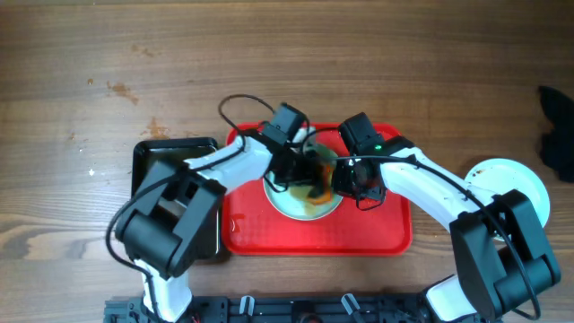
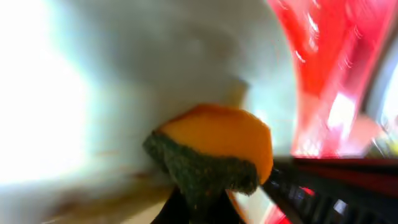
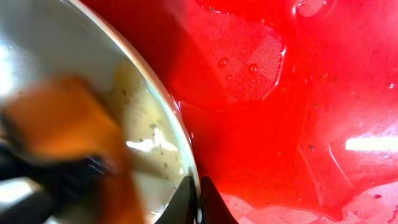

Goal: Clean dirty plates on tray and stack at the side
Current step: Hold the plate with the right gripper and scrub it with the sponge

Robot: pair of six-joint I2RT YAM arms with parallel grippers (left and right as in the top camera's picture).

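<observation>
Plate [image 1: 309, 208]: on red tray [image 1: 260, 235], mid wooden table [image 1: 179, 54]; black tray [image 1: 161, 151] to its left, second plate [image 1: 511, 175] to its right. Left gripper [image 1: 296, 169] clamps orange-green sponge [image 2: 217, 149] against plate. Right wrist view alone shows right gripper [image 3: 198, 202] pinching the rim and droplets [image 3: 222, 62] on tray.

A wooden table [image 1: 377, 63] fills the overhead view from edge to edge, its brown surface showing long, wavy grain that runs left to right. Small orange-brown stains [image 1: 117, 88] mark the wood toward the upper left, with a fainter scuff [image 1: 154, 127] just below them and a tiny white speck [image 1: 91, 171] near the left edge. A paler streak of grain [image 1: 36, 242] shows at the lower left. A dark, crumpled object [image 1: 558, 126], too cropped to identify, lies at the right edge. The light is soft and even, casting only faint shadows on the wood
</observation>
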